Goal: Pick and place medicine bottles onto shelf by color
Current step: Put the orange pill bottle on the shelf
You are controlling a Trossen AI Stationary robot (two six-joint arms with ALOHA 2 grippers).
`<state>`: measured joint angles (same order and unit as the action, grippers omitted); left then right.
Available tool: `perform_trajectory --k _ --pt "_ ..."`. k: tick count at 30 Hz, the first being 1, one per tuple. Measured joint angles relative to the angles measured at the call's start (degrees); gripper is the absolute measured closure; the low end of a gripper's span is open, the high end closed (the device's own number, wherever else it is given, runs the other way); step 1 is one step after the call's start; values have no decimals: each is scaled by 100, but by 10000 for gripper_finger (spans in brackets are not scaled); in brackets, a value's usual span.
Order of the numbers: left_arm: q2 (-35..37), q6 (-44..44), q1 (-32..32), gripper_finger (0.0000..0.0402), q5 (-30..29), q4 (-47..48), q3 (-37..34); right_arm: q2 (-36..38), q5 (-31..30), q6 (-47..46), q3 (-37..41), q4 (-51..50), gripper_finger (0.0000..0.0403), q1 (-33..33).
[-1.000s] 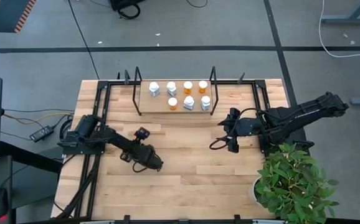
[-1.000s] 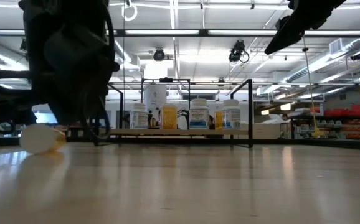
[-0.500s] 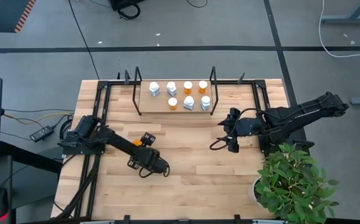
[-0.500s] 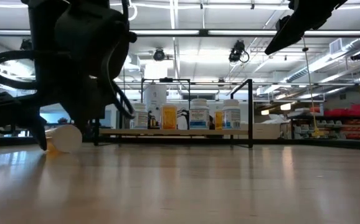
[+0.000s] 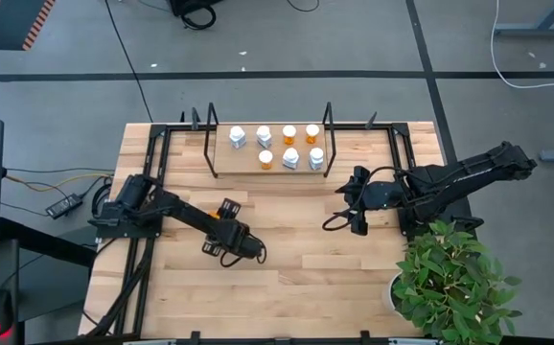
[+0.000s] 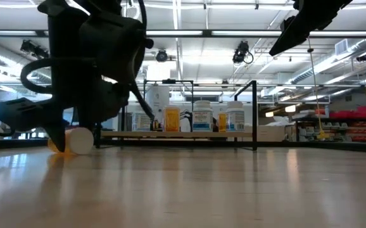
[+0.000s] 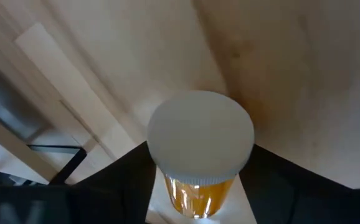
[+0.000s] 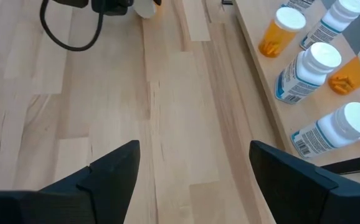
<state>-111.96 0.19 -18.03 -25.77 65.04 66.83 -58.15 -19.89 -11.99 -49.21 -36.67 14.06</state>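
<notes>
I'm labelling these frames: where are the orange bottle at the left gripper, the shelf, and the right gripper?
orange bottle (image 7: 200,144), left wrist view, white cap.
shelf (image 5: 248,159), high view, bare board.
right gripper (image 8: 192,180), right wrist view, between fingertips.

Seven medicine bottles on the shelf at the table's far edge, left pincer low over the boards mid-table, right pincer apart near the shelf's right end, potted plant at the near right corner.
</notes>
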Motion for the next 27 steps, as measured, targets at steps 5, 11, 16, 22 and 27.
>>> perform_trajectory --k 5,11,16,22,27 --pt "0 22 157 215 -29 -17 0 0 1 0 0 0 94 0" --pt "122 -234 311 215 -171 -94 -9 0 1 15 0 -3 94 0" --pt "674 -617 475 208 -314 -761 -15 2 2 6 0 -41 94 -2" --pt "1748 -1212 512 224 -777 -2316 -397 2 3 -2 0 -61 94 -2" --pt "2407 -2252 352 221 -2062 -3672 -1329 2 3 -2 0 -66 94 -2"
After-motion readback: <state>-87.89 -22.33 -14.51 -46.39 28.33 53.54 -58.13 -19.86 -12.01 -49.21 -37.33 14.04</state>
